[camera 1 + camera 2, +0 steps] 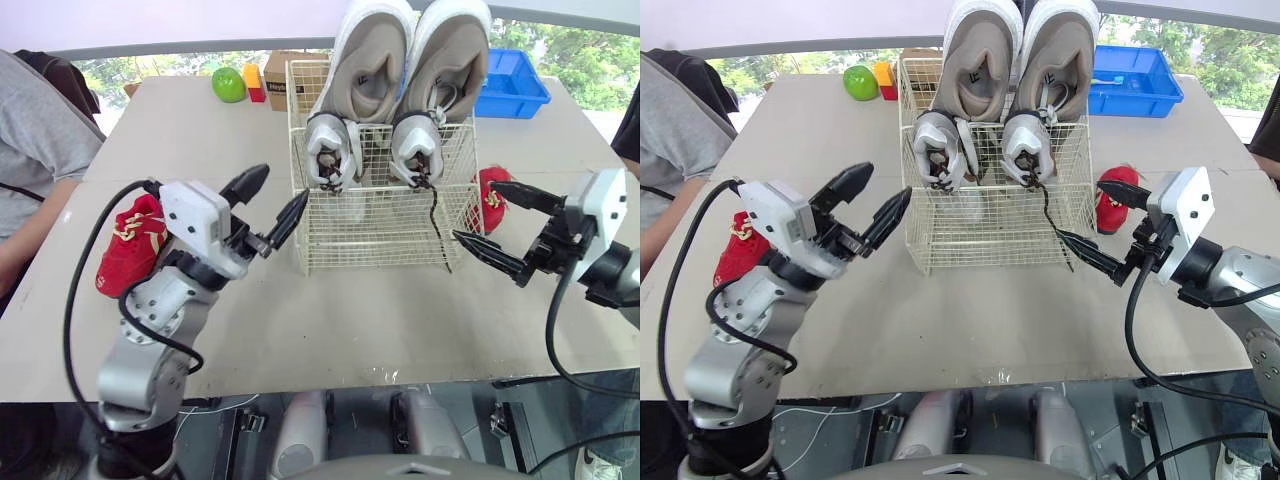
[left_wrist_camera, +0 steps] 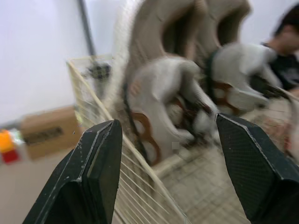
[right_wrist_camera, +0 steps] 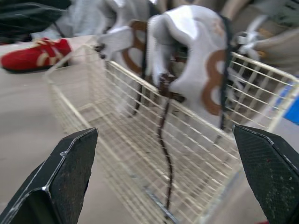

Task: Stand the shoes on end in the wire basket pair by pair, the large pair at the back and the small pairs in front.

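A cream wire basket [image 1: 375, 215] stands mid-table. Two large beige shoes [image 1: 372, 60] stand on end at its back. Two small grey-white shoes [image 1: 333, 150] with brown trim stand in front of them, a dark lace [image 1: 437, 215] hanging down the front. One red shoe [image 1: 131, 243] lies on the table left of the basket, behind my left arm. Another red shoe [image 1: 491, 197] lies at the basket's right side. My left gripper [image 1: 268, 208] is open just left of the basket. My right gripper [image 1: 505, 227] is open at the basket's front right corner, empty.
A cardboard box [image 1: 282, 78], a green apple [image 1: 228, 85] and a small red-yellow block [image 1: 253, 82] sit behind the basket. A blue bin [image 1: 512, 85] stands at the back right. A person in grey [image 1: 35, 150] sits at the table's left edge.
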You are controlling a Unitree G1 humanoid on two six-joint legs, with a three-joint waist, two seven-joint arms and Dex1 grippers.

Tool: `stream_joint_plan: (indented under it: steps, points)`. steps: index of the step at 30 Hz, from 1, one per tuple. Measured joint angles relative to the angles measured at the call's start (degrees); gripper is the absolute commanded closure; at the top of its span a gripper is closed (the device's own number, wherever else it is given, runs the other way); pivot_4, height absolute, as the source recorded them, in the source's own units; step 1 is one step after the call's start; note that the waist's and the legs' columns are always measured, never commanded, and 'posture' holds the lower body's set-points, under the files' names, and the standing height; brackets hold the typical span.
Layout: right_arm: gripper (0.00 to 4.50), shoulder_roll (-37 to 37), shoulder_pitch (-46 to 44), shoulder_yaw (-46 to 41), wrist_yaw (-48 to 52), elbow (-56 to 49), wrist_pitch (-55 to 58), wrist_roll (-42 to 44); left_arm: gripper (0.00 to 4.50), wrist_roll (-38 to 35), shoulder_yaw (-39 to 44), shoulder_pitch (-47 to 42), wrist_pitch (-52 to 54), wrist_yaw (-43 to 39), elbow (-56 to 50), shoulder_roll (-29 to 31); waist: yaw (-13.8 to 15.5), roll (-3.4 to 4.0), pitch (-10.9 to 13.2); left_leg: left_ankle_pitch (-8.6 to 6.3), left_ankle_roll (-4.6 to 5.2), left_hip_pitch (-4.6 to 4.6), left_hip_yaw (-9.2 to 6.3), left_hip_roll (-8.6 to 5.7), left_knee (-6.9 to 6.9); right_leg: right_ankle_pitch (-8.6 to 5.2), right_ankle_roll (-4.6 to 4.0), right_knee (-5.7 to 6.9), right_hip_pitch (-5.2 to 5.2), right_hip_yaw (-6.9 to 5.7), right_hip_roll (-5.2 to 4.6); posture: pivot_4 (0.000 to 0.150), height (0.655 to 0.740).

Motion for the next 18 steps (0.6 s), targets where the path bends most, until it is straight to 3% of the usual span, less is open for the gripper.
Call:
stream_joint_plan:
  steps: [5,10,15,18]
  points:
    - [0.0,-1.0,-1.2,0.0,-1.0,1.5,3.2,0.2,1.05,-16.6,0.3,4.3,9.6,-3.8,-3.9,5.4,0.2,-0.01,0.0,0.0,0.0,-0.02,-0.03,0.09,0.1,-0.12,-0.21,0.08,0.0,0.0,-0.02,0.15,0.74]
    - [0.0,-3.3,-4.0,-1.7,-11.6,8.0,14.0,-3.1,1.05,-30.3,1.5,4.8,16.8,-4.9,-9.1,13.8,0.2,0.04,0.0,0.0,0.0,-0.02,0.0,0.05,0.28,-0.13,-0.23,0.24,-0.02,0.04,-0.07,0.15,0.74]
    - [0.0,0.2,-8.0,-3.3,-20.4,10.2,23.4,-3.4,1.05,-37.9,-0.7,-3.2,20.0,4.9,-12.9,16.3,0.1,0.03,0.0,0.0,0.0,-0.02,-0.05,-0.01,0.35,-0.13,-0.23,0.3,-0.02,0.1,0.01,0.15,0.74]
    - [0.0,9.6,-12.2,-0.5,-28.3,9.7,28.1,-3.7,1.05,-43.8,-6.2,-13.0,21.5,16.0,-16.9,16.4,-0.1,0.06,0.0,0.0,0.0,-0.04,-0.1,-0.03,0.38,-0.12,-0.21,0.37,-0.07,0.23,0.08,0.15,0.74]
